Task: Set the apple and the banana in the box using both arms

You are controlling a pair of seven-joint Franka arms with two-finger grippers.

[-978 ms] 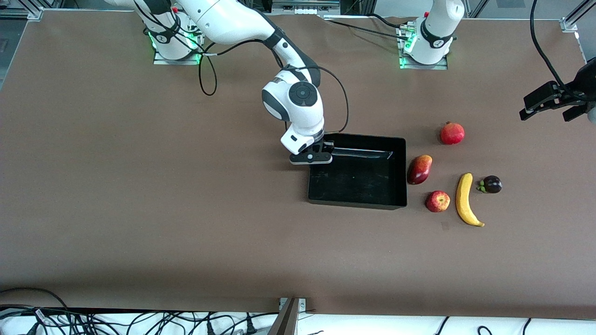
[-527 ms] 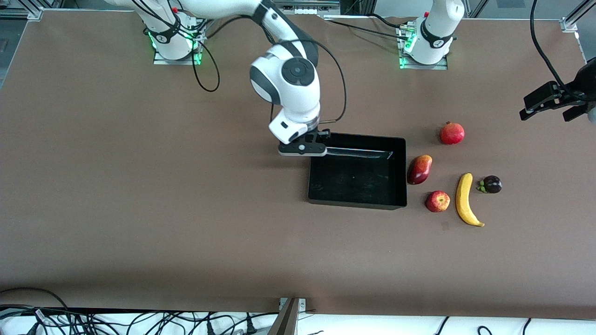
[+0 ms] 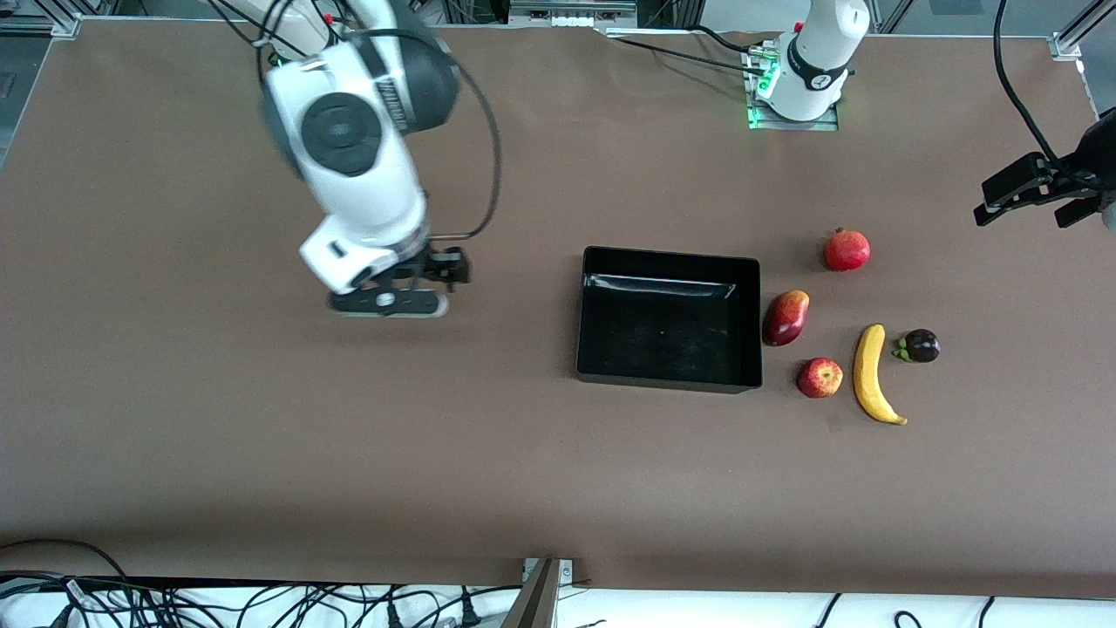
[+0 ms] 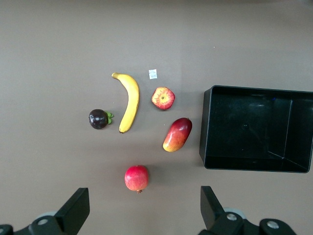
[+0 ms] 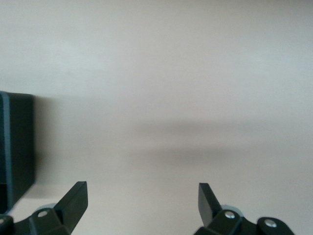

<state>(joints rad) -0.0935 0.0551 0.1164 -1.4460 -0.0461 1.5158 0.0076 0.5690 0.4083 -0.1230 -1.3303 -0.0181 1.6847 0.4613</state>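
The black box (image 3: 667,336) stands empty in the middle of the table. The apple (image 3: 819,377) and the yellow banana (image 3: 872,375) lie side by side beside the box, toward the left arm's end. My left gripper (image 3: 1037,205) is open and empty, high over that end of the table. Its wrist view shows the banana (image 4: 129,100), apple (image 4: 163,98) and box (image 4: 257,128) past its open gripper (image 4: 143,209). My right gripper (image 3: 397,296) is open and empty over bare table toward the right arm's end. Its wrist view (image 5: 142,200) shows only a box corner (image 5: 17,142).
A dark-red mango (image 3: 785,317) lies against the box wall, next to the apple. A pomegranate (image 3: 847,249) lies farther from the front camera. A dark mangosteen (image 3: 921,345) lies beside the banana. Cables run along the table's near edge.
My right arm has swung away from the box's corner toward the right arm's end of the table and risen. The left arm and the fruits have not moved.
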